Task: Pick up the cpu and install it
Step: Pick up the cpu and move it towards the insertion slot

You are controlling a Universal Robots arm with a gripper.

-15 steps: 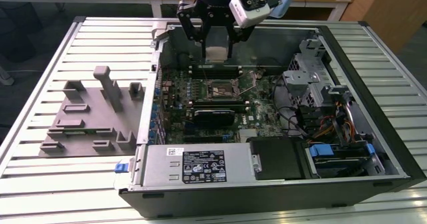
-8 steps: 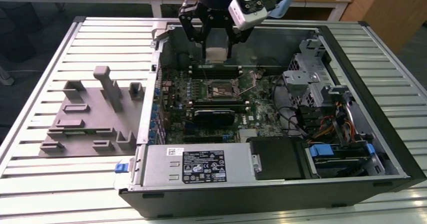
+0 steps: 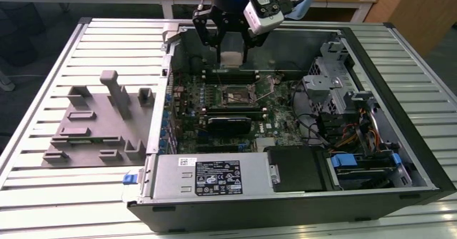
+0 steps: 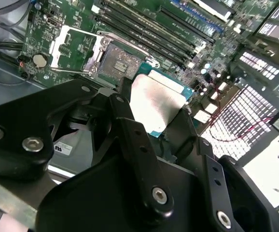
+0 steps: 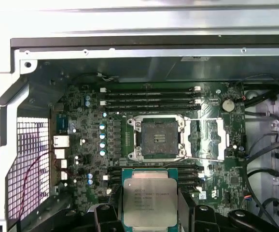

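Gripper (image 5: 149, 215) pinching one cpu (image 5: 148, 200) by opposite edges between two black fingers (image 5: 105, 218), metal plate up, held above the motherboard (image 5: 81, 145) over memory slots (image 5: 191, 170) just beside the one open, empty socket (image 5: 158, 137), with one load plate (image 5: 208, 139) swung back on a neighbouring side of that socket.

Exterior view: cpu (image 3: 230, 60) in claw (image 3: 230, 52), 12 o'clock from socket (image 3: 238, 95); tray block (image 3: 93, 126) on surface (image 3: 43, 196), 9 o'clock from computer case (image 3: 421, 159).

Bright, even light; glare whitens the case rim (image 5: 130, 19); the cpu (image 4: 154, 104) gleams.
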